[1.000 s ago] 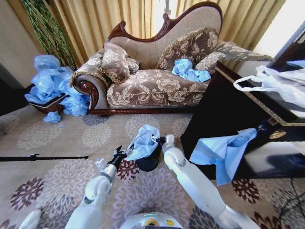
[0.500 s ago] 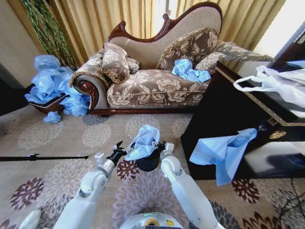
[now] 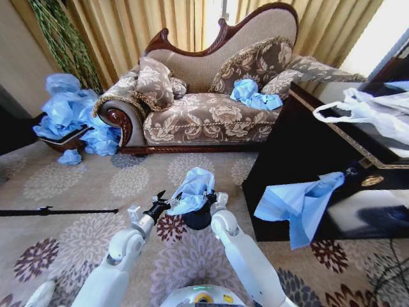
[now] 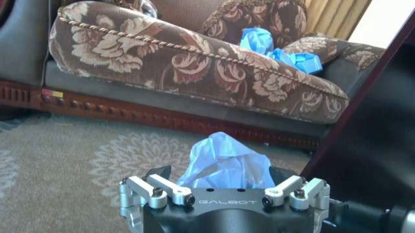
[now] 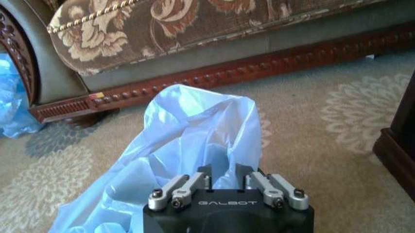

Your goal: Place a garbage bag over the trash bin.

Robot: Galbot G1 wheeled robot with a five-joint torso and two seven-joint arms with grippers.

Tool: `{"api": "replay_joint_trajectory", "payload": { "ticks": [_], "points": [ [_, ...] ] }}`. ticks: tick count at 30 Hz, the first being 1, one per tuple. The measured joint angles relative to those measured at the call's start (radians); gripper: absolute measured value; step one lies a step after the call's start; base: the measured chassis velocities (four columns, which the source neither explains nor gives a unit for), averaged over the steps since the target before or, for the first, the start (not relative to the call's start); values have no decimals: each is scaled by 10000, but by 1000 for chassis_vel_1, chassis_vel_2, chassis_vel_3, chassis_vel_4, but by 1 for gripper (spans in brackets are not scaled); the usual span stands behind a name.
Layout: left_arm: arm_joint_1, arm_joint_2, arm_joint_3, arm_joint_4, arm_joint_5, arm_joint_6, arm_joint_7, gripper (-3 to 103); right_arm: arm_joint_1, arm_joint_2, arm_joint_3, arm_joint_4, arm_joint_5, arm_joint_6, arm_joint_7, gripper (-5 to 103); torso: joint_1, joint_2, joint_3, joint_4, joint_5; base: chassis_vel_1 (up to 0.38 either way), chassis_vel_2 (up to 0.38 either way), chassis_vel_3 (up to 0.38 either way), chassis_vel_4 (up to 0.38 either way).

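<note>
Blue plastic, thin and crinkly: the garbage bag [image 3: 193, 188] sits bunched over the top of the trash bin [image 3: 198, 219] on the patterned carpet [image 3: 77, 236], in front of the sofa [image 3: 211, 96]. Only the bin's lower black wall shows beneath the plastic.

Left gripper [image 3: 167, 203] at the bag's left edge. From the left wrist camera its jaws stand spread to either side, with the garbage bag [image 4: 224, 165] rising between them; whether they touch the plastic cannot be told.

Right gripper [image 3: 212, 196] at the bag's right edge. Right wrist camera: jaws drawn close together, pinching a fold of the garbage bag [image 5: 194, 141], which billows up and away from them toward the sofa base.

Surroundings: sofa with floral cushions; a crumpled blue bag [image 3: 254, 94] lies on its seat. Pile of blue bags [image 3: 70, 115] at the sofa's left end, on the floor. Dark bench [image 3: 332, 160] to the right, carrying a white plastic bag [image 3: 367, 112]; another blue sheet [image 3: 300, 203] hangs down its front. Yellow curtains [image 3: 140, 25] behind the sofa.
</note>
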Motion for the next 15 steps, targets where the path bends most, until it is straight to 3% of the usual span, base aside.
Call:
{"api": "replay_joint_trajectory", "payload": {
  "ticks": [3,6,15],
  "points": [
    [31,-44,-8,-16,-14,-28,-10,100,23,10,-1,-179,-120,59,-31,7,0,0,0,0,0,0,0,0,0],
    [35,-53,-9,-29,-19,-41,-11,100,23,4,-2,-280,-260,105,-61,3,0,0,0,0,0,0,0,0,0],
    [44,-153,-68,-56,-20,-201,-17,100,-77,-311,20,-628,-2040,621,-339,0,0,0,0,0,1,0,0,0,0]
  ]
}}
